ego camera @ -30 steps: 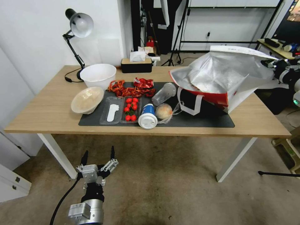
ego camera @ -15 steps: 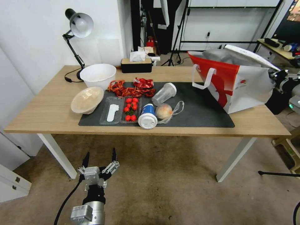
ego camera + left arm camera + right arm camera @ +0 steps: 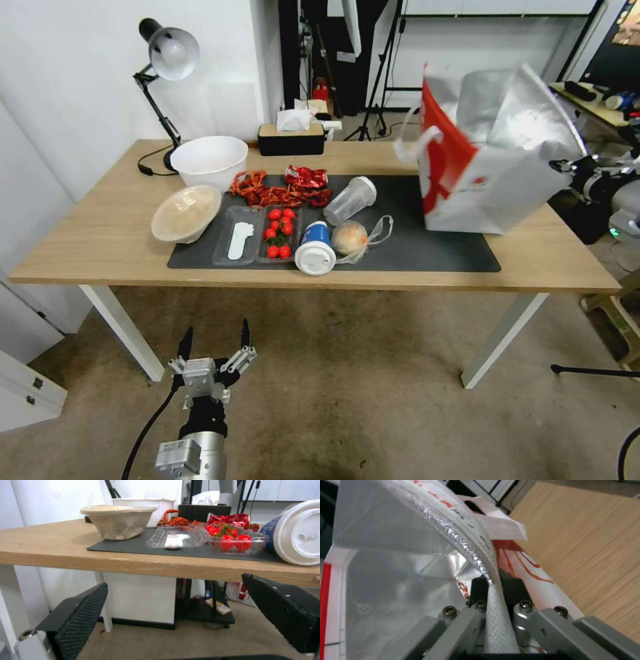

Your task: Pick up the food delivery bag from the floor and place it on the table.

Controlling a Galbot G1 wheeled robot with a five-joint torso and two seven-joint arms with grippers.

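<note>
On the table [image 3: 533, 263], the food delivery bag [image 3: 490, 173] rim sits pinched between right gripper [image 3: 495, 586] fingers.

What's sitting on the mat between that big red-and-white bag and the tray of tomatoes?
In the head view: a bun in a clear bag, a tipped blue cup and a clear plastic cup.

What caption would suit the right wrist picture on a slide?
Right gripper shut on the rim of the food delivery bag, silver lining showing, above the table.
</note>
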